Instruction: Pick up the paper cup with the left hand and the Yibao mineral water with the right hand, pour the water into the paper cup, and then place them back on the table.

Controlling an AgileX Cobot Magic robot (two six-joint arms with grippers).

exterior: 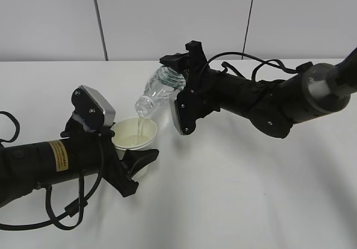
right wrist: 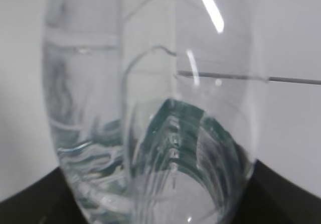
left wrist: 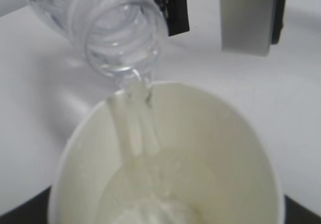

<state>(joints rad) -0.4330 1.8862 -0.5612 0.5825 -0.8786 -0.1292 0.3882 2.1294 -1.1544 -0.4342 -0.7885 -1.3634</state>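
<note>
My left gripper [exterior: 134, 162] is shut on the white paper cup [exterior: 134, 134], held upright just above the table [exterior: 234, 193]. My right gripper [exterior: 179, 77] is shut on the Yibao mineral water bottle [exterior: 159, 91], tilted neck-down to the lower left, its mouth just over the cup's rim. A thin stream of water falls from the neck into the cup. In the left wrist view the bottle's open neck [left wrist: 120, 38] hangs above the cup [left wrist: 165, 158], which holds water. In the right wrist view the clear ribbed bottle [right wrist: 155, 133] fills the frame, green label showing through.
The right arm's wrist camera block [exterior: 181, 115] hangs close beside the cup's right side. A grey panelled wall [exterior: 178, 14] stands behind the table's far edge.
</note>
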